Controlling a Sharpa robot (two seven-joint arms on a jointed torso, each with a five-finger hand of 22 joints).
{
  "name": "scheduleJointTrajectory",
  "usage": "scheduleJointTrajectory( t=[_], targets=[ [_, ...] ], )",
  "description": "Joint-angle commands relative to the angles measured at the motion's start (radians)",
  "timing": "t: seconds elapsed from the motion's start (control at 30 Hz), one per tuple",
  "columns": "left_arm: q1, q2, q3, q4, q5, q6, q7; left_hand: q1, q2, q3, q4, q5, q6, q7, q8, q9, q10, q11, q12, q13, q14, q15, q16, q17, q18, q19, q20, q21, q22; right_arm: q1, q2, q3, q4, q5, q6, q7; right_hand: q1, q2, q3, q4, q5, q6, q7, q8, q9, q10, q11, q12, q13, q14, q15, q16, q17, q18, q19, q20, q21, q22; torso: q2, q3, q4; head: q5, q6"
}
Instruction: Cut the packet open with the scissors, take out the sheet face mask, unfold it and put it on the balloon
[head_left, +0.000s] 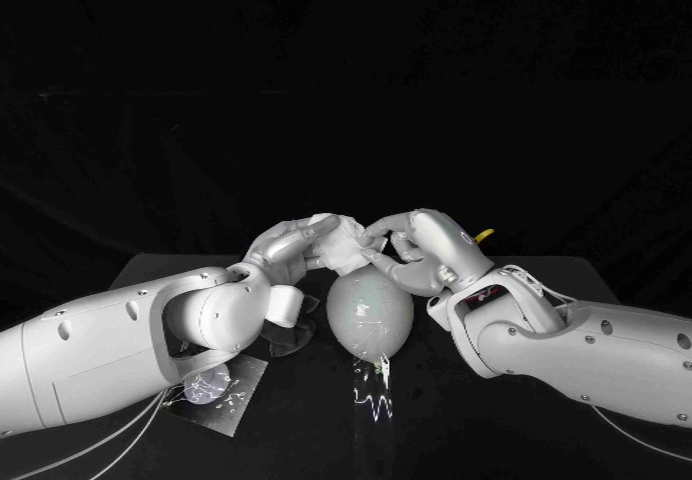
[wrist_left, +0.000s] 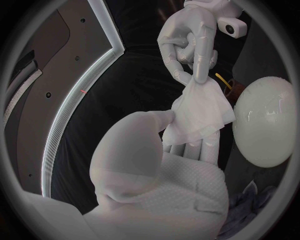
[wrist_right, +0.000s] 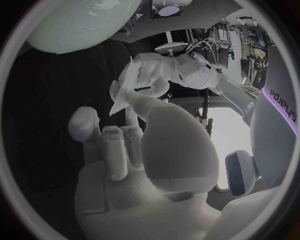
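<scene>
item: sheet face mask (head_left: 343, 250), white, crumpled, not yet spread flat. place: held in the air between the two hands, at twelve o'clock of the balloon (head_left: 369, 312) and just above its top. left hand (head_left: 296, 248): at eleven o'clock of the balloon, fingers closed on one side of the mask; the left wrist view shows the sheet lying against its fingers (wrist_left: 187, 145). right hand (head_left: 423, 245): at one o'clock of the balloon, pinching the opposite corner of the mask between thumb and a finger. balloon: pale, egg-shaped, upright on the black table (head_left: 303, 420), neck down. packet (head_left: 214, 385): dark grey and shiny, lying flat at seven o'clock of the balloon, near the left forearm, apart from both hands. yellow tip (head_left: 485, 236): at two o'clock, behind the right hand; cannot tell what it is. step in hand, as judged: cutting and taking out look done; the unfolding is under way. next move calls for: drawing the two hands apart toward nine and three o'clock to open the folds without tearing the wet sheet, then lowering it, spread, over the balloon's top without knocking it over.
</scene>
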Motion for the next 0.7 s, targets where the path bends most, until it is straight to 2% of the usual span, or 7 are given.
scheduleJointTrajectory(
  t=[0.03,0.4,0.6,0.7],
  targets=[
    [0.003,0.0,0.003,-0.002,0.0,-0.017,0.025,-0.005,0.006,0.001,-0.007,0.003,0.006,0.015,0.008,0.002,0.007,0.001,0.006,0.001,0.01,-0.001,0.004,0.002,0.015,0.002,-0.004,0.001,0.002,-0.001,-0.001,-0.002,0.003,0.015,0.009,0.045,-0.009,-0.003,0.0,-0.003,0.006,-0.008,-0.001,0.006,-0.002,0.09,-0.007,-0.009,0.239,0.105,-0.003,0.004,0.263,0.012,-0.011,-0.001,-0.009,-0.006,0.001,0.0003,0.0003,0.001,-0.001],
    [0.003,-0.001,0.003,-0.001,0.0,-0.028,0.021,-0.005,0.006,0.004,-0.009,0.003,0.008,0.014,0.009,0.002,0.012,-0.001,0.006,0.001,0.015,-0.003,0.006,0.002,0.016,0.005,-0.005,0.003,0.003,-0.003,-0.004,-0.003,0.005,0.035,0.011,0.08,-0.013,-0.005,-0.004,-0.007,0.006,-0.015,-0.001,0.009,0.001,0.082,-0.008,-0.026,0.228,0.105,-0.003,0.004,0.263,0.016,-0.032,-0.001,-0.029,-0.021,0.0,0.0003,0.0003,0.001,-0.003],
    [0.003,-0.001,0.003,-0.003,0.0,-0.03,0.02,-0.005,0.006,0.004,-0.009,0.003,0.008,0.014,0.009,0.002,0.012,-0.001,0.006,0.001,0.015,-0.003,0.006,0.002,0.016,0.005,-0.005,0.003,0.003,-0.006,-0.008,-0.004,0.009,0.031,0.025,0.084,0.006,0.027,0.036,-0.026,0.008,-0.01,0.003,0.027,0.012,0.099,-0.005,0.013,0.255,0.105,-0.002,0.004,0.263,0.009,-0.005,-0.002,-0.002,0.008,0.0,0.0001,0.0002,0.002,-0.004],
    [0.003,-0.001,0.003,-0.005,0.0,-0.03,0.019,-0.005,0.007,0.004,-0.009,0.003,0.009,0.013,0.01,0.002,0.014,-0.001,0.006,0.001,0.016,-0.003,0.006,0.002,0.016,0.006,-0.005,0.003,0.003,-0.008,-0.011,-0.004,0.01,0.035,0.033,0.09,0.004,0.024,0.044,-0.032,0.007,-0.01,0.003,0.032,0.014,0.101,-0.005,0.017,0.258,0.105,-0.001,0.004,0.263,0.009,-0.003,-0.003,0.001,0.011,0.0,0.0001,0.0002,0.002,-0.004]
  ],
)
